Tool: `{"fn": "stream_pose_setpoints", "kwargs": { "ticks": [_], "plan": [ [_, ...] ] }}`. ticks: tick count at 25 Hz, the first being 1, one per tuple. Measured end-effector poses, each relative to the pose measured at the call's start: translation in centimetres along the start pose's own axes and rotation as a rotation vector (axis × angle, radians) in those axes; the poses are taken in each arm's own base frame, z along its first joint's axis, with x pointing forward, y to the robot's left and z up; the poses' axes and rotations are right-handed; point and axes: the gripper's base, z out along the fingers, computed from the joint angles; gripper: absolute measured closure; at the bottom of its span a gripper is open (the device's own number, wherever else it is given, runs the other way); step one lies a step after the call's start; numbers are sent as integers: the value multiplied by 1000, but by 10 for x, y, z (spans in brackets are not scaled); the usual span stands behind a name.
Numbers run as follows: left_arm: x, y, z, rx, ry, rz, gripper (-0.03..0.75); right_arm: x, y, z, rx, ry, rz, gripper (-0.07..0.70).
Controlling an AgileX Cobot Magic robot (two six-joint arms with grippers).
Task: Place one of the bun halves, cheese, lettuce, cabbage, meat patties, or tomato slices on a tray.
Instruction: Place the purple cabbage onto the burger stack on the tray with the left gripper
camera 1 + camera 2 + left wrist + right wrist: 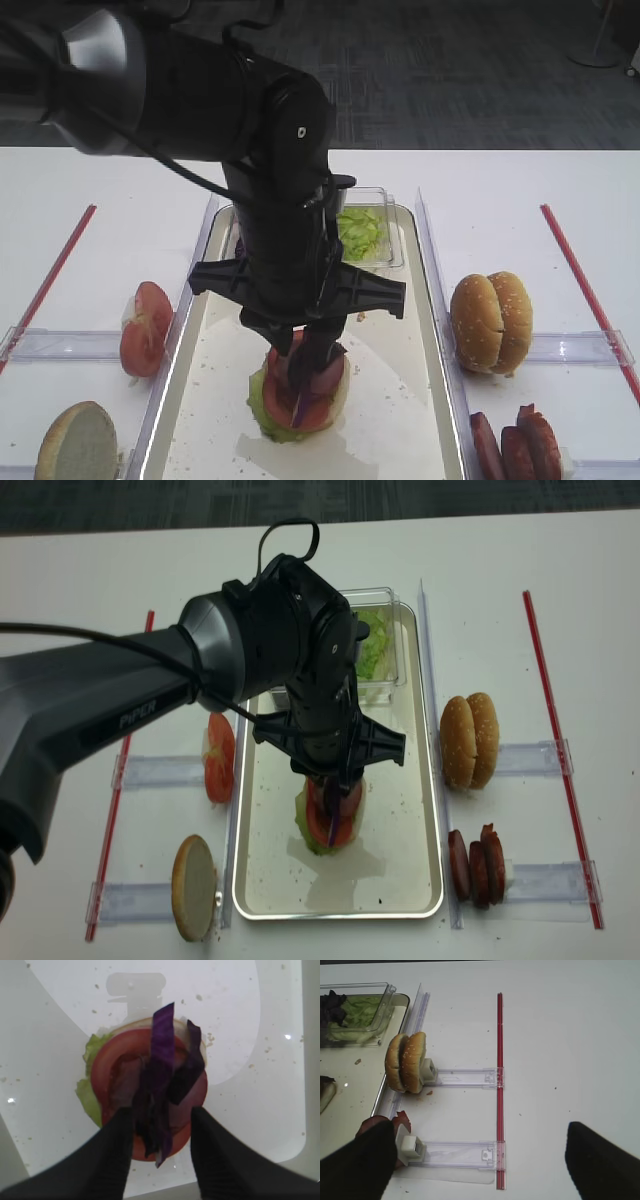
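One left gripper (161,1125) parted, perhaps touching cabbage (162,1085); arm (110,705) marked PIPER

Cabbage (162,1085) atop tomato slice (112,1072) on tray (400,400), buns (490,322) to its right.

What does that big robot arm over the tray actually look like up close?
The left arm is thick, rounded and dark grey to black, with pale lettering on its side and a thin black cable looping above the wrist. Its gripper has two flat black fingers hanging from a black crossbar. The right gripper's black fingers look similar.
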Motion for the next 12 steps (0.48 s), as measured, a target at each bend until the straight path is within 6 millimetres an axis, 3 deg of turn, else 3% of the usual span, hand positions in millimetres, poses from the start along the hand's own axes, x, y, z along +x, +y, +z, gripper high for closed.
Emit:
{"fn": "stream_pose_setpoints", "kwargs": {
  "ticks": [5,12],
  "plan": [
    [0,0,0,-5,-3,4,415,0,0,0,0,0,0,-60],
    [0,3,0,-31,3,0,178,0,0,0,0,0,0,-60]
  ]
}}
